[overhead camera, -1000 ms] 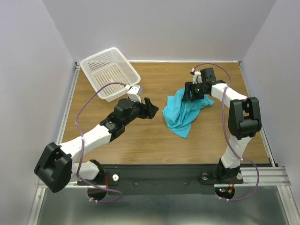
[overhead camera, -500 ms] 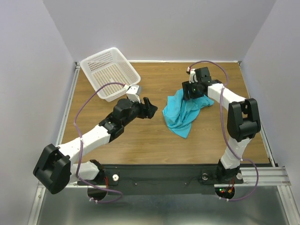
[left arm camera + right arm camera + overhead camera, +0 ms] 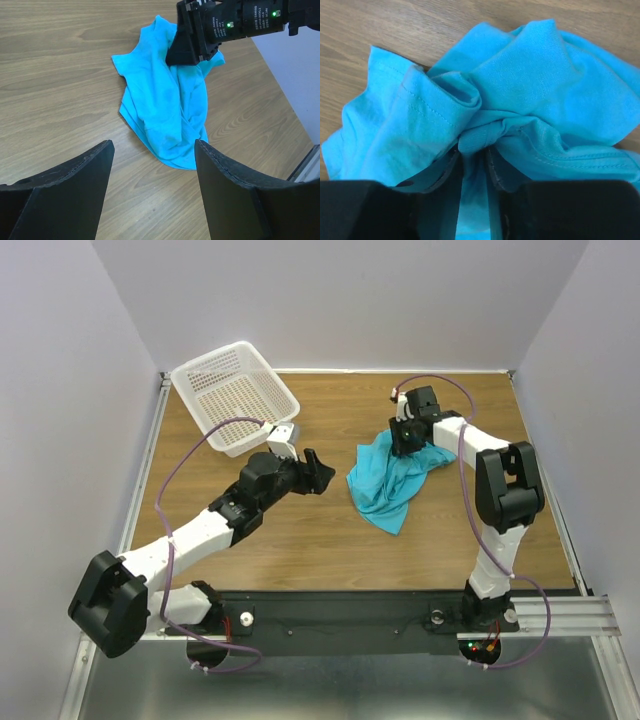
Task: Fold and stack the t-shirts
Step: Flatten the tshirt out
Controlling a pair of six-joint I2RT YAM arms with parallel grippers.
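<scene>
The turquoise t-shirt [image 3: 388,480] lies crumpled on the wooden table, right of centre. It also shows in the left wrist view [image 3: 165,105] and fills the right wrist view [image 3: 520,85]. My right gripper [image 3: 404,437] is at the shirt's far edge, shut on a bunched fold of the cloth [image 3: 475,142]. My left gripper [image 3: 322,472] is open and empty, just left of the shirt and apart from it; its fingers [image 3: 235,200] frame bare table in front of the shirt's near hem.
A white perforated basket [image 3: 234,395] stands at the far left corner of the table [image 3: 300,530]. Walls close in the left, right and back sides. A metal rail with the arm bases runs along the near edge.
My right gripper has shifted a little to the left and closed on the cloth at the shirt's far edge. The left arm has barely moved.
</scene>
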